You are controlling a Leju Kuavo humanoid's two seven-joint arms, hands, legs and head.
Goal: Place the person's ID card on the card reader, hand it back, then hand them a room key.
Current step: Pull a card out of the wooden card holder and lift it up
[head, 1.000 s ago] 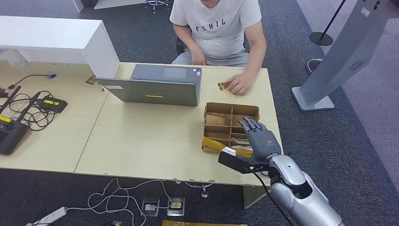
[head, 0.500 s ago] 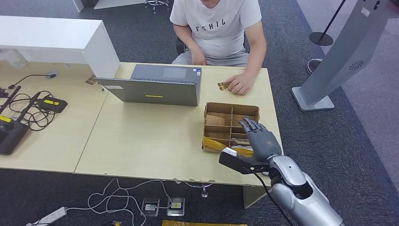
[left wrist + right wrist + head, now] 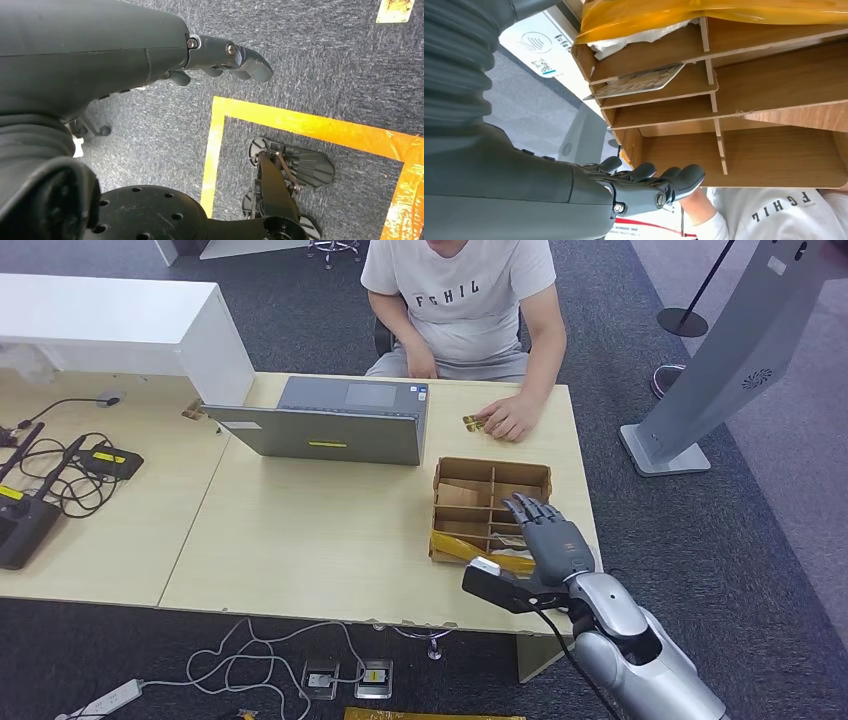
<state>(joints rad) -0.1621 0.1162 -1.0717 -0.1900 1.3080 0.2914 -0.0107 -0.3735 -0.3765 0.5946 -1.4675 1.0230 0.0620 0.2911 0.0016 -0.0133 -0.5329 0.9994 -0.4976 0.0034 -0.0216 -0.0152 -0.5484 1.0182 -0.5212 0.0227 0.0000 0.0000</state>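
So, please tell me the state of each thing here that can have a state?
Laptop: lid open, on the desk.
Wooden divider box: open-topped, a card lies in one compartment.
Right hand: open, empty, above the box.
Left hand: holds nothing, hangs above the floor.
Person's hand: rests on a small item.

Pale wooden table (image 3: pixel 320 540) carried grey laptop (image 3: pixel 330 422), brown compartmented cardboard tray (image 3: pixel 490 508), person's hand (image 3: pixel 510 420) on small gold card (image 3: pixel 472 423). Adjoining table (image 3: pixel 100 540) held black tangled cables (image 3: pixel 55 475), white box (image 3: pixel 120 330).

light: bright, even, overhead | shadows: soft | focus: sharp | glare: none obvious
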